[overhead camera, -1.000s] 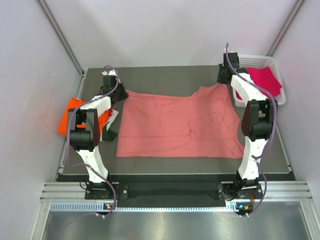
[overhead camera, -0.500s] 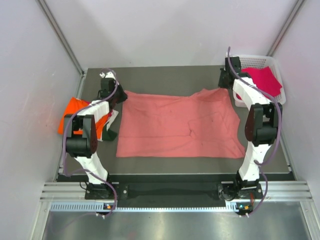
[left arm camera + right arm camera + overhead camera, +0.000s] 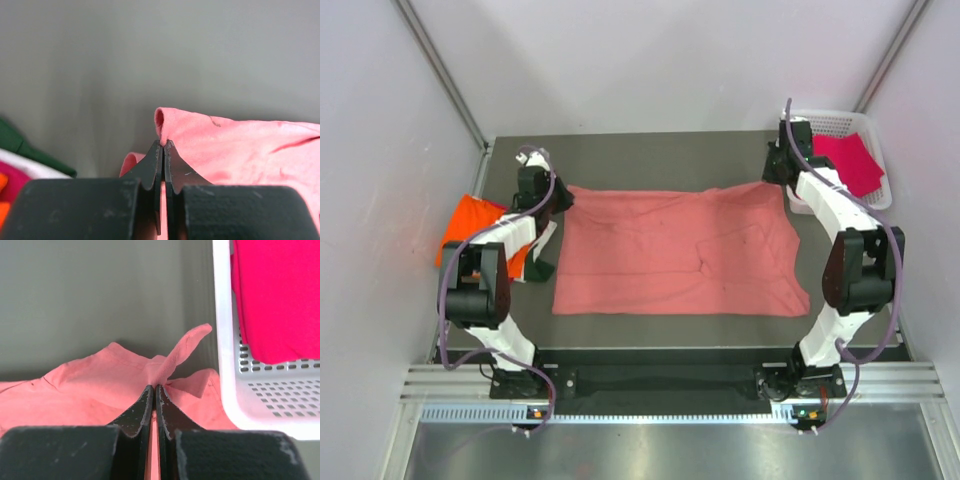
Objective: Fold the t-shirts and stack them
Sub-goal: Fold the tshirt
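Shirt: we see the salmon-pink t-shirt [image 3: 680, 250] spread flat.
Left gripper [image 3: 163, 146]: jaws pinching its far left corner.
Right gripper [image 3: 154, 388]: jaws pinching its far right corner, beside basket [image 3: 223, 340].

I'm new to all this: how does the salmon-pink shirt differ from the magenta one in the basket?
The salmon-pink shirt lies spread out on the table; the magenta shirt sits in the white basket. The left tool and right tool pinch the salmon-pink shirt's far corners; nothing touches the magenta shirt. Both are plain cloth.
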You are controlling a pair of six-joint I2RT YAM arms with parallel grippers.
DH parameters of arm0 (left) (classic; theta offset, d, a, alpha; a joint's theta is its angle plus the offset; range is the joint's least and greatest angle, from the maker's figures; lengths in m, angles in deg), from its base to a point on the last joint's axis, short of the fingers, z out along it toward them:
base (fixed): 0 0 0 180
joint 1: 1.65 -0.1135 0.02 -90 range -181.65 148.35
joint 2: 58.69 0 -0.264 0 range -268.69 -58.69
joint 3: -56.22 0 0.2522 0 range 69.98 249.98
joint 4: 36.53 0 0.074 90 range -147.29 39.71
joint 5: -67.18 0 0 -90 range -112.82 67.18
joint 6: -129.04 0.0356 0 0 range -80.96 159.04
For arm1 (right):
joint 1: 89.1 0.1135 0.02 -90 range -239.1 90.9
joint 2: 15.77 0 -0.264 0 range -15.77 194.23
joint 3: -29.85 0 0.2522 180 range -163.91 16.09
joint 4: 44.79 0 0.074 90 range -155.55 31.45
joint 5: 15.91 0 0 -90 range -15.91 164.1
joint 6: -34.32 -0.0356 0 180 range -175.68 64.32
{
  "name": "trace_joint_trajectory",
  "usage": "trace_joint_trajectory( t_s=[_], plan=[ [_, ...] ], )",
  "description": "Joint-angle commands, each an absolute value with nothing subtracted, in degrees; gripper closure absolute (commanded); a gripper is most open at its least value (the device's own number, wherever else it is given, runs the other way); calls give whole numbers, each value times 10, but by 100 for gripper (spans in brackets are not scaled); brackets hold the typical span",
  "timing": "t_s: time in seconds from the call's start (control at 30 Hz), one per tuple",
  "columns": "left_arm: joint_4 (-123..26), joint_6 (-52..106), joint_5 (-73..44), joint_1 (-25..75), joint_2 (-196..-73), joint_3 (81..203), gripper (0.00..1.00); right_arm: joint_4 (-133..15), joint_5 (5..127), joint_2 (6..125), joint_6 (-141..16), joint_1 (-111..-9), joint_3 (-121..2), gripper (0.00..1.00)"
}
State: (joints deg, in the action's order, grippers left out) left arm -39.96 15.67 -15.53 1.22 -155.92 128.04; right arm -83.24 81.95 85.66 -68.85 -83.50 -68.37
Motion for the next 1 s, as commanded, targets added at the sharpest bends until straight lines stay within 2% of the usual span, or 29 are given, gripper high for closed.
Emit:
trace_joint_trajectory(
  t_s=[0.0, 0.5, 0.97],
  plan=[
    [-342, 169, -151, 8, -1518, 1261, 100, -803, 819, 804, -698, -839, -662, 100],
    [-270, 172, -193, 8, -1404, 1145, 100, -777, 824, 698, -711, -840, -552, 100],
    [-187, 148, -135, 9, -1403, 1077, 100, -779, 859, 535, -725, -840, -417, 100]
  ],
)
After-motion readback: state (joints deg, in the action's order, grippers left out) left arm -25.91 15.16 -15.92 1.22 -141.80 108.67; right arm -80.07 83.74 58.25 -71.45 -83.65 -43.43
